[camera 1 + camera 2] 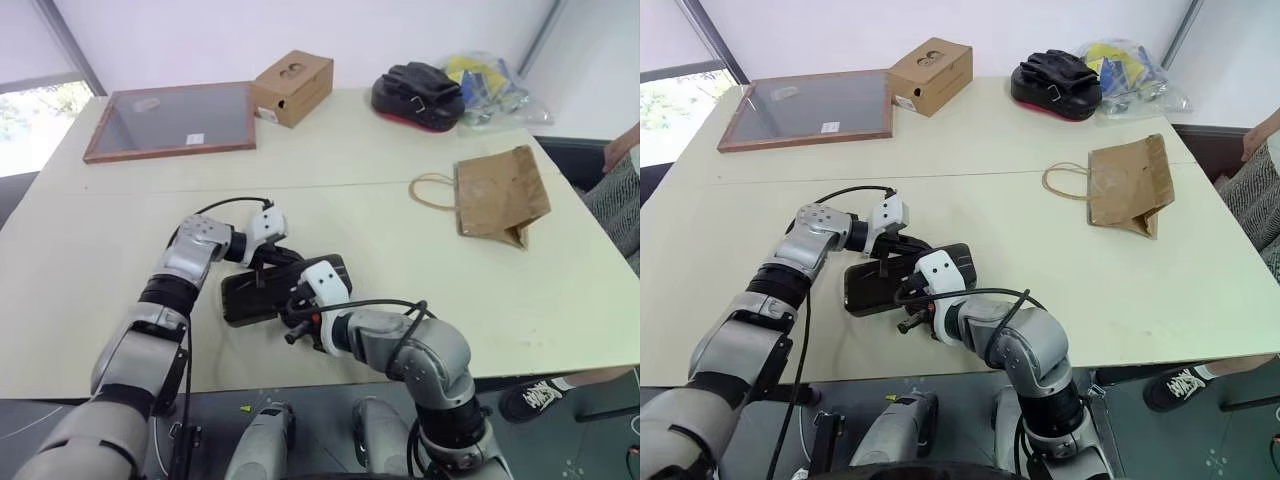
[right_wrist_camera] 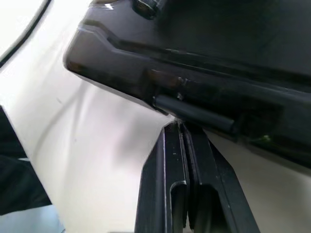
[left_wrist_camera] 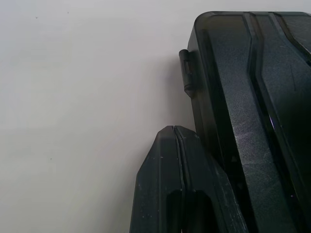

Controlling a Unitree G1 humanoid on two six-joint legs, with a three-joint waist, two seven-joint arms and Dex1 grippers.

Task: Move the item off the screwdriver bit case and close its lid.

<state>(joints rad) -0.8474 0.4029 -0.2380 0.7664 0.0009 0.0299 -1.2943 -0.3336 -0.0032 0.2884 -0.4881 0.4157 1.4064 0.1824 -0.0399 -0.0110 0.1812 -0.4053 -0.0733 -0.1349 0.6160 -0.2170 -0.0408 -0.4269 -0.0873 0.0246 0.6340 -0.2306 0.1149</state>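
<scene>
**Both grippers are working at the case, bag already aside**

Head views: the screwdriver bit case (image 1: 285, 290) is lying near the table's near edge, its long axis running left to right. The paper bag (image 1: 500, 192) is lying well apart, to the far right, so it seems the first step is done. The left gripper (image 1: 268, 252) is reaching at the far edge of the case; the right gripper (image 1: 292, 318) is coming at the near edge. Both are right at the case.

Left wrist view: the fingers (image 3: 167, 179) are closed, holding nothing, just beside the ribbed lid (image 3: 252, 111), near a small latch (image 3: 185, 72).

Right wrist view: the fingers (image 2: 177, 170) are pressed together and empty, their tips meeting the case's long edge from below, probably to push the lid shut.
</scene>
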